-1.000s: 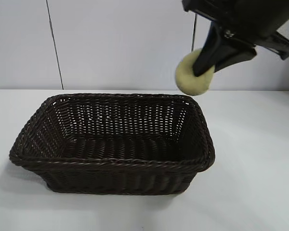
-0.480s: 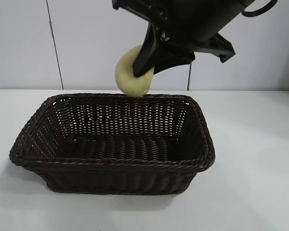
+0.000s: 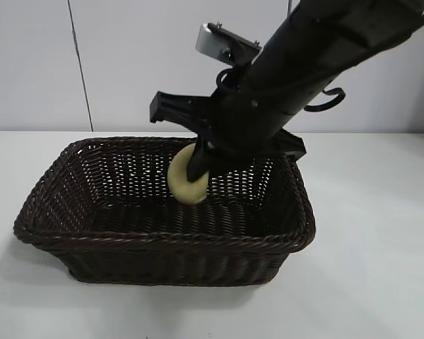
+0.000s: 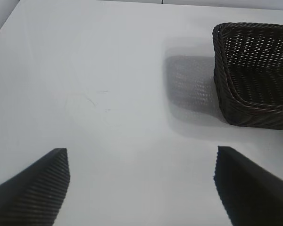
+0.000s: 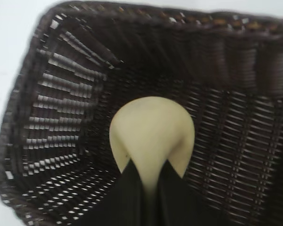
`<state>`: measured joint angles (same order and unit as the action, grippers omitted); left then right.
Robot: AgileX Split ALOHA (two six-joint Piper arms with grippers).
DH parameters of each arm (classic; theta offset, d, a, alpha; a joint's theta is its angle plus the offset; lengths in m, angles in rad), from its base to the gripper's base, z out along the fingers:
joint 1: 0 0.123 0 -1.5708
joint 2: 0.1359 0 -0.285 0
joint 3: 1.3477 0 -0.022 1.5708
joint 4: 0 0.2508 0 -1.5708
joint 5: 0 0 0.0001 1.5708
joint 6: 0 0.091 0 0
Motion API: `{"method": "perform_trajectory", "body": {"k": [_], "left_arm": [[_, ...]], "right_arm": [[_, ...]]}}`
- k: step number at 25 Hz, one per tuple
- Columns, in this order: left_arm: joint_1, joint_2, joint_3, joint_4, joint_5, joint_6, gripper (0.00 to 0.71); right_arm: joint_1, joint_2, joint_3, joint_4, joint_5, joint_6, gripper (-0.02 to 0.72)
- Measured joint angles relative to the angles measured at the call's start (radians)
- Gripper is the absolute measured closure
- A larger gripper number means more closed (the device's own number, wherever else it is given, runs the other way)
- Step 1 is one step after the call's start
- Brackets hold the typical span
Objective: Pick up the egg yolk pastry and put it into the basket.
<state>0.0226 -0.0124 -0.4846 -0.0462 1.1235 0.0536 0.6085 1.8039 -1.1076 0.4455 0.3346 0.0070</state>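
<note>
The pale cream-yellow egg yolk pastry [image 3: 185, 181] hangs inside the dark brown woven basket [image 3: 162, 240], below its rim and above its floor. My right gripper [image 3: 198, 169] is shut on the pastry, reaching down from the upper right. In the right wrist view the pastry [image 5: 152, 132] is pinched and squeezed between the two black fingers [image 5: 130, 190], with the basket's weave [image 5: 61, 117] all around it. My left gripper [image 4: 141, 162] is open over bare white table, off to the side of the basket [image 4: 254, 80], with nothing between its fingers.
The basket stands on a white table [image 3: 374, 233] with a pale wall behind. A dark vertical seam [image 3: 79, 63] runs down the wall at the left. The right arm's black body [image 3: 304, 63] crosses above the basket's far right corner.
The right gripper has carried the pastry leftward from above the basket's far right corner and then down, from above the rim into the basket.
</note>
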Motion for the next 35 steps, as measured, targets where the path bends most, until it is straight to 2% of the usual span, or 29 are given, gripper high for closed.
{"method": "perform_trajectory", "body": {"k": [5,7,9,13,16,19,27,31,35], "left_arm": [[0.0,0.0,0.0,0.0,0.0,0.0,0.104],[0.0,0.0,0.0,0.0,0.0,0.0,0.104],[0.0,0.0,0.0,0.0,0.0,0.0,0.104],[0.0,0.0,0.0,0.0,0.0,0.0,0.104],[0.0,0.0,0.0,0.0,0.0,0.0,0.104],[0.0,0.0,0.0,0.0,0.0,0.0,0.104],[0.001,0.0,0.0,0.0,0.0,0.0,0.104],[0.001,0.0,0.0,0.0,0.0,0.0,0.104],[0.001,0.0,0.0,0.0,0.0,0.0,0.104]], "right_arm": [[0.0,0.013,0.0,0.012,-0.031,0.0,0.679],[0.0,0.013,0.0,0.012,-0.035,0.0,0.647],[0.0,0.013,0.0,0.012,-0.035,0.0,0.546],[0.0,0.013,0.0,0.012,-0.035,0.0,0.285],[0.0,0.013,0.0,0.012,-0.034,0.0,0.191],[0.0,0.013,-0.004,0.012,-0.005,0.0,0.167],[0.0,0.013,-0.155,-0.008,0.188,0.0,0.164],[0.0,0.013,-0.277,-0.05,0.298,0.0,0.164],[-0.016,0.013,-0.376,-0.12,0.418,0.001,0.164]]}}
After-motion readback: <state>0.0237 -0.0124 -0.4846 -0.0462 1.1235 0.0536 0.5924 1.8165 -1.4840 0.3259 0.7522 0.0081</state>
